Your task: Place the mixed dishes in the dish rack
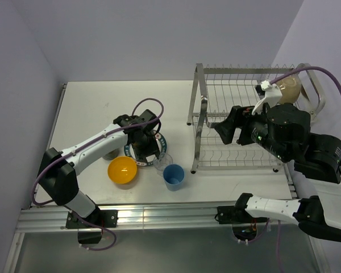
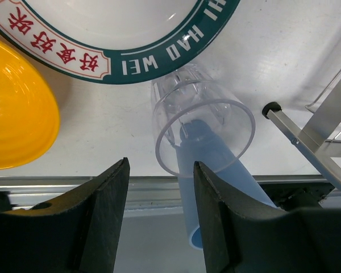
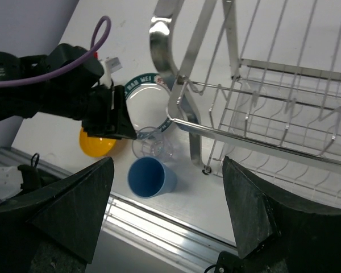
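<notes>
The white plate with the teal lettered rim (image 1: 157, 142) lies on the table under my left gripper (image 1: 144, 152), which is open and empty. The clear glass (image 1: 162, 161) stands just beyond the left fingertips (image 2: 118, 170), behind the light blue tumbler (image 1: 173, 175). The small orange bowl (image 1: 123, 170) sits to the plate's left. The beige bowl (image 1: 288, 88) rests in the dish rack (image 1: 238, 71), on the upper tier at its right end. My right gripper (image 1: 220, 128) is open and empty over the rack's left part. The dark mug is not clearly in view.
The rack's foot and leg (image 2: 273, 109) stand close to the right of the glass (image 2: 204, 128). The table's metal front rail (image 1: 159, 216) runs just past the tumbler (image 3: 150, 177). A grey thing (image 1: 109, 154) shows partly under the left arm.
</notes>
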